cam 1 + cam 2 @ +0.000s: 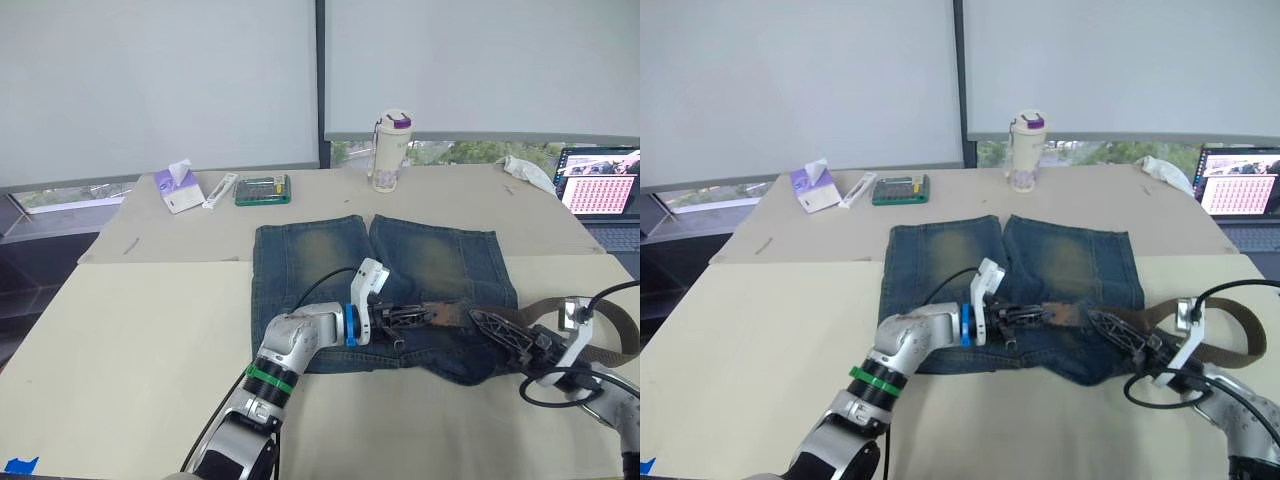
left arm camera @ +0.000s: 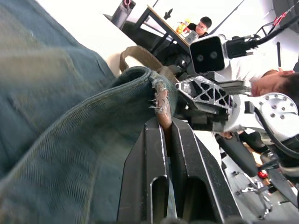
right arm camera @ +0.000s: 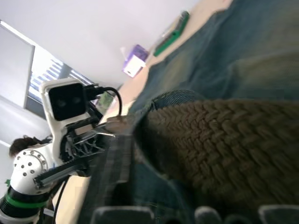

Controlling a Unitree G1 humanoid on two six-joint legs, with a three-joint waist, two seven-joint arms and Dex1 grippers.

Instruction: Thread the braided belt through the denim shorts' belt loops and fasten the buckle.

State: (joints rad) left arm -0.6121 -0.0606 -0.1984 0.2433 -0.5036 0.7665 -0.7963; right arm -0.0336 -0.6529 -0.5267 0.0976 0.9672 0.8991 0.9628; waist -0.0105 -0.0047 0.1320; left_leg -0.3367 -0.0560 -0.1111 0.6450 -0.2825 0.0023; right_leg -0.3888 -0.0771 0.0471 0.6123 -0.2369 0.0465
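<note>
Threading is partway, buckle not fastened as far as visible: denim shorts [image 1: 375, 290] lie flat on the table [image 1: 130, 360], waistband toward the robot; braided belt [image 1: 600, 318] loops off to the right of the shorts with its end fed along the waistband. Left gripper [image 1: 408, 316] sits at mid waistband, fingers [image 2: 154, 154] nearly closed, pinching the brown belt tip where it exits the denim. Right gripper [image 1: 495, 330] is on the belt at the right waistband, opening can't be told. Buckle and remaining loops unclear
</note>
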